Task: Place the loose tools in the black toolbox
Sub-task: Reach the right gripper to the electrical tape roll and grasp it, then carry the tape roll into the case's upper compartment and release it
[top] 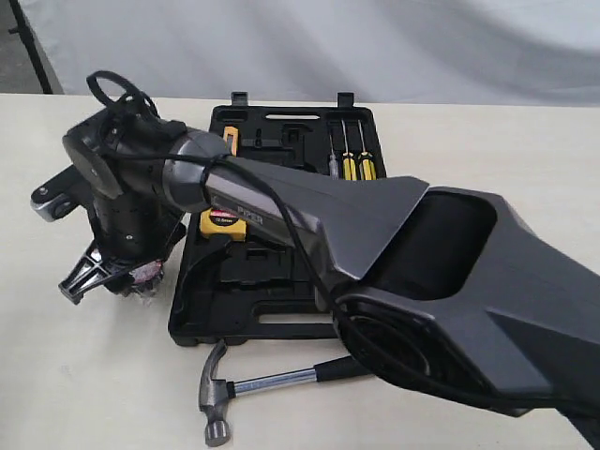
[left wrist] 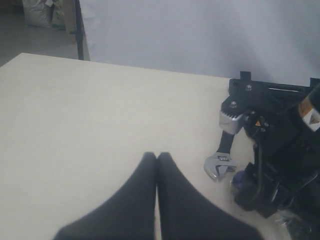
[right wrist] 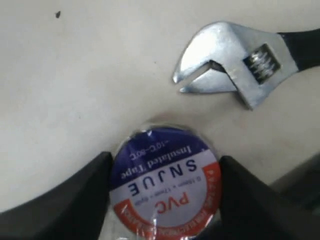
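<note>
The claw hammer [top: 272,382] lies on the desk [top: 94,375] in front of the black toolbox [top: 244,330]. Left of the toolbox, the right fingers [right wrist: 75,200] grasp the tape roll [right wrist: 165,180]. The adjustable wrench [right wrist: 235,70] also lies left of the toolbox. The left fingers [left wrist: 135,200] are clenched and empty.

A robot test bench here, a lab set-up rather than anyone's workshop: a bare pale table [top: 487,150] under the black toolbox [top: 234,323], a plain white cloth backdrop [top: 328,47] hanging just behind the toolbox, a black stand pole [top: 31,47] beyond its far left corner, and a grey robot arm [top: 422,253] reaching over it. Past that pole, dim and blurred, possibly stuffed sacks [left wrist: 42,12] on a floor
</note>
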